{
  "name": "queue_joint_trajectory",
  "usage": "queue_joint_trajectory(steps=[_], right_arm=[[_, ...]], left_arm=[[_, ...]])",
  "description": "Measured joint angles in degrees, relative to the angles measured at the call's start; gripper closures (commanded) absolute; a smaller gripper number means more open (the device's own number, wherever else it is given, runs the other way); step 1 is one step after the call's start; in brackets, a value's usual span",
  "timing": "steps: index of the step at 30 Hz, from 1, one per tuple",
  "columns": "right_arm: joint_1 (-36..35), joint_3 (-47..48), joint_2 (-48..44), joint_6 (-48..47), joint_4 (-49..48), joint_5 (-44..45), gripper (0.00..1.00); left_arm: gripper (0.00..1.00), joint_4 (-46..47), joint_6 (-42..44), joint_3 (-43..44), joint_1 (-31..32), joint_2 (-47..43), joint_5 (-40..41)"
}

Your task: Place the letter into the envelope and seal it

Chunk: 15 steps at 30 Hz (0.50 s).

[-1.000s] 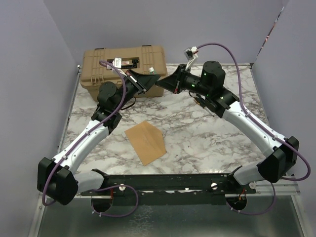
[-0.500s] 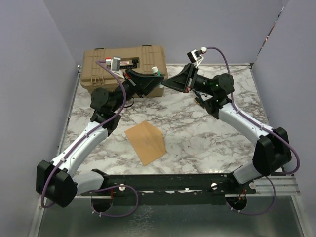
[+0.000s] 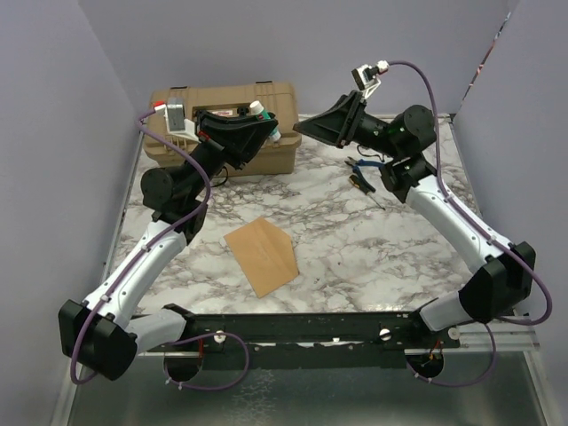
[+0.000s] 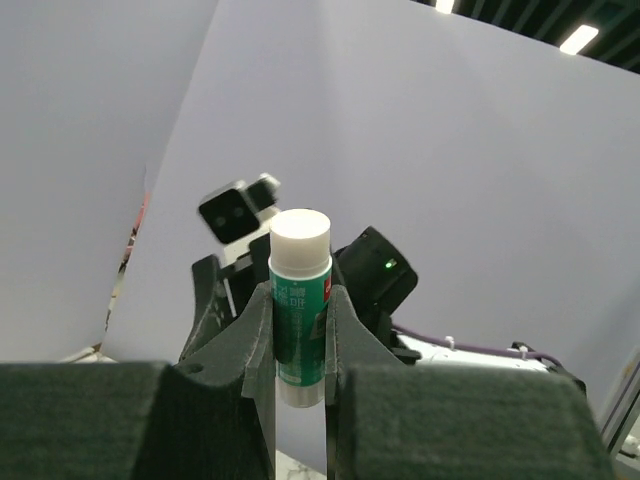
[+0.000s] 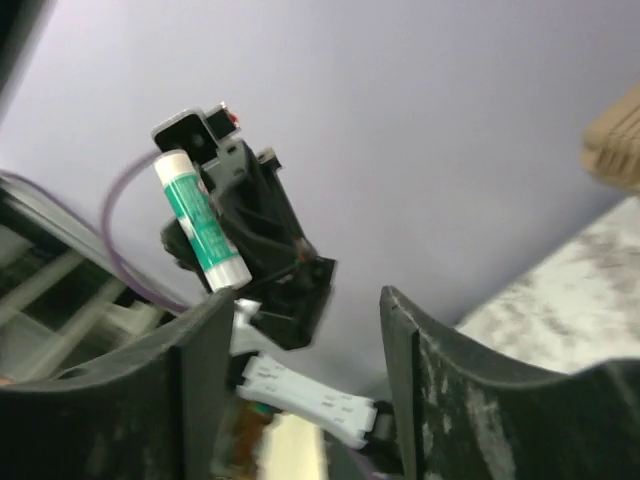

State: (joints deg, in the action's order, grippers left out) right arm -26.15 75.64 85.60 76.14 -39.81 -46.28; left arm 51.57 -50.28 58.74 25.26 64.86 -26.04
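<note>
The envelope (image 3: pixel 262 256) is laid mid-desk (image 3: pixel 373 248), with the case (image 3: pixel 222 96) set behind it, to the left.

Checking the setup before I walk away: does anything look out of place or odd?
Slightly. The orange-brown kraft paper envelope lies skewed on the marble table, and the left fingers hold a green-and-white glue stick aloft. Nothing looks spilled or damaged.

The left gripper (image 3: pixel 264 124) was held over the case (image 3: pixel 177 102), clamped on a glue stick (image 4: pixel 299 250). The right gripper (image 3: pixel 306 130) was held beside it, jaws parted.
</note>
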Motion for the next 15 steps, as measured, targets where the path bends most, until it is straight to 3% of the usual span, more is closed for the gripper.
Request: queue_joint_trajectory(steps=[3, 8, 15], right_arm=[[-3.28, 4.87, -2.29, -16.61, 14.03, 2.25, 0.31], [-8.70, 8.94, -3.85, -35.28, 26.53, 6.64, 0.31], [-14.23, 13.73, -2.60, -50.66, 35.78, 13.31, 0.39]], left_arm=[[1.00, 0.02, -2.21, 0.00, 0.00, 0.24, 0.98], [1.00, 0.02, -4.79, 0.00, 0.00, 0.28, 1.95], [1.00, -0.09, -6.95, -0.22, 0.00, 0.28, 2.73]])
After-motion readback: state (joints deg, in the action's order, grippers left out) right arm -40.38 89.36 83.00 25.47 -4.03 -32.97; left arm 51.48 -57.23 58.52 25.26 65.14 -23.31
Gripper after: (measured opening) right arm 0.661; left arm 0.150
